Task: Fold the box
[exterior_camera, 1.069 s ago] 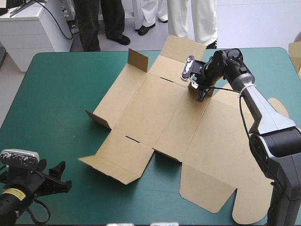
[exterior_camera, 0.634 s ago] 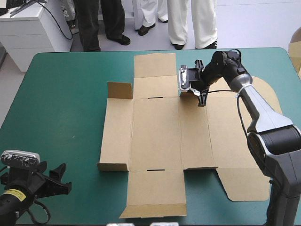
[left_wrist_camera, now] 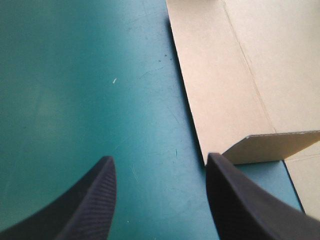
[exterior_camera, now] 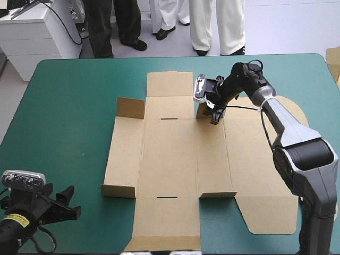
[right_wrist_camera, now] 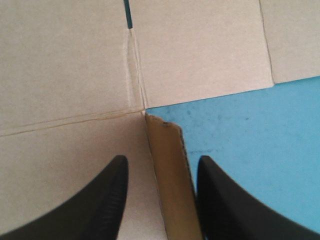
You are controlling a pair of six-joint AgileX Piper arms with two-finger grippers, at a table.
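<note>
Flat box (exterior_camera: pixel 170 154) mid-desk, right tool (exterior_camera: pixel 214 118) at a raised flap (right_wrist_camera: pixel 170 170).
The brown box lies spread open on the teal-green desk (exterior_camera: pixel 64 106), reaching the near edge. The right tool is at the box's far side, its black fingers partly apart with the small upright flap between them, touching one finger. The left tool (exterior_camera: pixel 66 197) is wide apart and holds nothing, at the near left corner, near the box's left edge.
</note>
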